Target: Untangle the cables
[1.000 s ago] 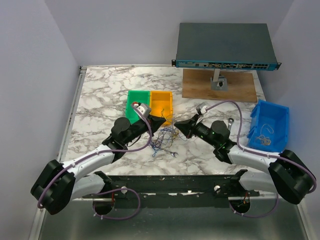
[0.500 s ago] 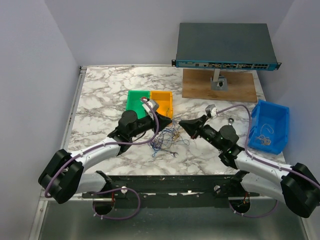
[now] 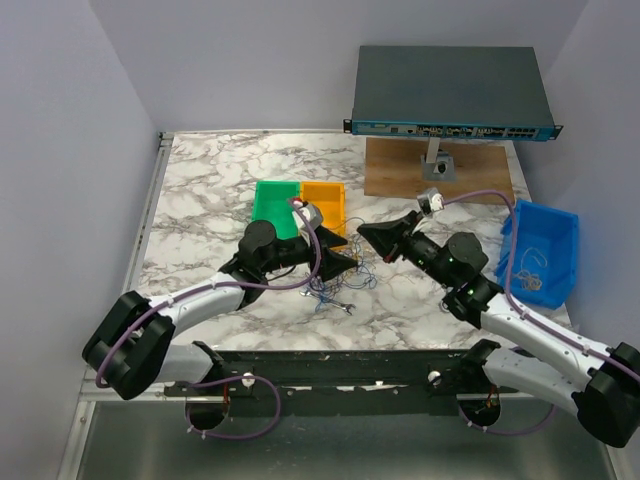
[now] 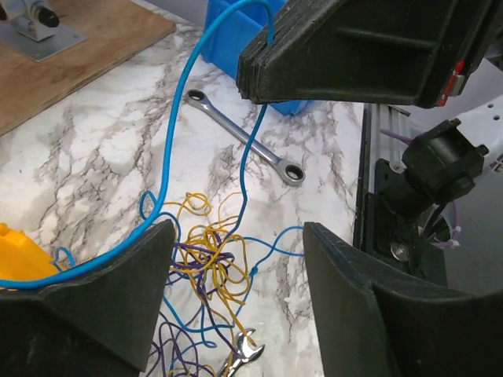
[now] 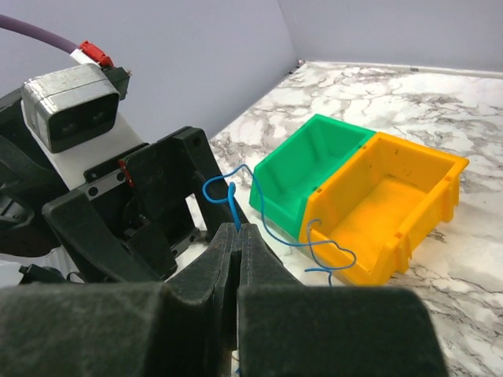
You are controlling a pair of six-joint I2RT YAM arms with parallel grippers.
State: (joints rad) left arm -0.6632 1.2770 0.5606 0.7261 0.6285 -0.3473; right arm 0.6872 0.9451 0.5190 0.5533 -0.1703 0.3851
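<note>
A marble worktop [image 3: 200, 190] is seen from above, with two robot arms reaching in from its near edge. At the left, a green bin [image 3: 270, 200] and an orange bin [image 3: 325, 205] sit touching side by side, probably as drop-off places for separated strands.

Just in front of them the left hand [image 4: 236, 236] hangs low over the cables [image 3: 335, 287]. Its fingers are spread wide and grip nothing. It looks ready either to pin the heap down or to take a fresh hold.

The cables lie on the worktop between the two hands, a loose knot of yellow, purple and blue strands.

One blue cable [image 4: 179, 126] rises out of the knot, crosses the left hand's finger and climbs to the right hand [image 5: 237, 229]. That hand's fingers are pressed together on the strand. It holds the strand raised, apparently to draw it clear of the rest.

Further right, a steel ratchet wrench [image 4: 247, 149] lies flat on the worktop. Beyond it stands a blue bin [image 3: 560, 235] holding a few thin wires.
</note>
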